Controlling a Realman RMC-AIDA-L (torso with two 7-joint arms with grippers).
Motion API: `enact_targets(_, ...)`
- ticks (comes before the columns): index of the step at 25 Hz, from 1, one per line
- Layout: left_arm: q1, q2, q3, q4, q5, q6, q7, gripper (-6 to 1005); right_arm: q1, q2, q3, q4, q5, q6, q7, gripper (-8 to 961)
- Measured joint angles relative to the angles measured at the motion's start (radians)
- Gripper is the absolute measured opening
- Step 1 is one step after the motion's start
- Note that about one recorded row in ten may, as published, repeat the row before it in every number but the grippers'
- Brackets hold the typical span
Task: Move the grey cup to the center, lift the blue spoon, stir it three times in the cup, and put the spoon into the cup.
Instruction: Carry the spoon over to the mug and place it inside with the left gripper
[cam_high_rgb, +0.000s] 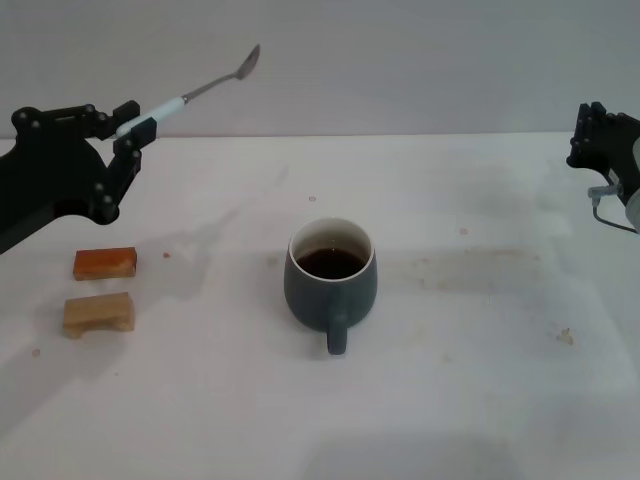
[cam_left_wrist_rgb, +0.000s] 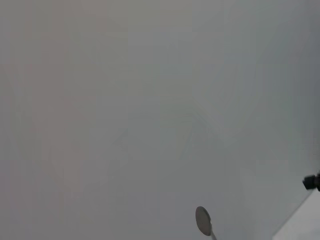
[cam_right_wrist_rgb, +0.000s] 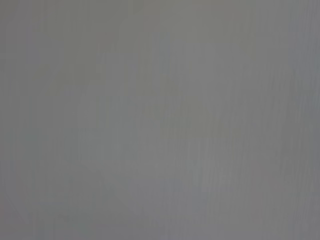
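spoon in the air, cup on the table

the left gripper (cam_high_rgb: 128, 128) has its jaws closed on the pale handle of the blue spoon (cam_high_rgb: 205, 88), held high with the bowl tilted up toward the plain grey wall. the grey cup (cam_high_rgb: 331, 280), full of dark liquid, stands mid-table with its handle toward the robot. the white table (cam_high_rgb: 480, 380) is stained and scuffed. two wooden blocks (cam_high_rgb: 100, 290) lie at the left. the right gripper (cam_high_rgb: 603, 140) sits at the far right edge; its jaws are shut.
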Motion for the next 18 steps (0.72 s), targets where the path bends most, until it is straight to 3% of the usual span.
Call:
enact_targets(6,0.004,0.023,0.002,-0.048,0.000,-0.082,0.005,177,0.000,0.000,0.000,0.002,0.000,0.003,0.000,74)
enact_targets(12,0.005,0.021,-0.003,-0.047,0.000,-0.095,0.005,178,-0.004,0.000,0.006,0.003,0.000,0.006,0.000,74)
enact_targets(13,0.005,-0.027,-0.042,-0.035,-0.001,-0.163,0.017,178,-0.006,0.000,0.007,0.003,0.000,0.006,0.000,74)
enact_targets(15,0.005,-0.027,-0.042,-0.035,-0.001,-0.163,0.017,179,-0.008,0.000,0.010,0.004,0.000,0.006,0.000,74)
enact_targets(16,0.003,-0.046,-0.060,-0.036,-0.001,-0.209,0.031,179,-0.008,0.000,0.010,0.004,0.000,0.006,0.000,74)
enact_targets(18,0.003,-0.046,-0.060,-0.036,-0.001,-0.209,0.031,179,-0.010,0.000,0.012,0.004,0.000,0.006,0.000,73)
